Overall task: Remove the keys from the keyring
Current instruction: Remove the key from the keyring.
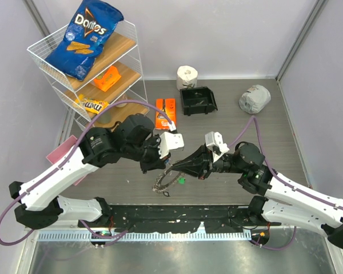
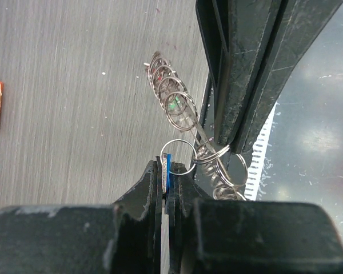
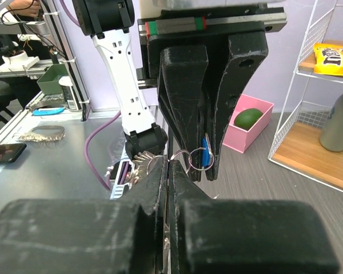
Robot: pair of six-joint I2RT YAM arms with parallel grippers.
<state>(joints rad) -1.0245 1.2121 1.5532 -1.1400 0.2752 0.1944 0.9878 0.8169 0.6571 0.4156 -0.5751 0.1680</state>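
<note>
Both grippers meet well above the table near its front middle. My left gripper [image 2: 164,165] is shut on a blue-headed key [image 2: 168,162], seen edge-on between its pads. A small split ring [image 2: 180,157] links that key to the keyring [image 2: 172,98], a thin silver loop fringed with small rings. The loop hangs down under the two grippers. My right gripper [image 3: 170,164] is shut on the keyring's wire, right beside the left fingers [image 3: 186,97]. The blue key [image 3: 204,155] also shows between those fingers. A green-headed key [image 1: 181,180] lies by the loop.
A white wire shelf [image 1: 51,40] at the back left holds a Doritos bag [image 1: 84,35] and snack packets. On the table lie an orange packet [image 1: 166,112], a black bin [image 1: 198,100], a paper roll [image 1: 187,76] and a grey bundle [image 1: 254,99]. A pink box [image 3: 248,123] sits left.
</note>
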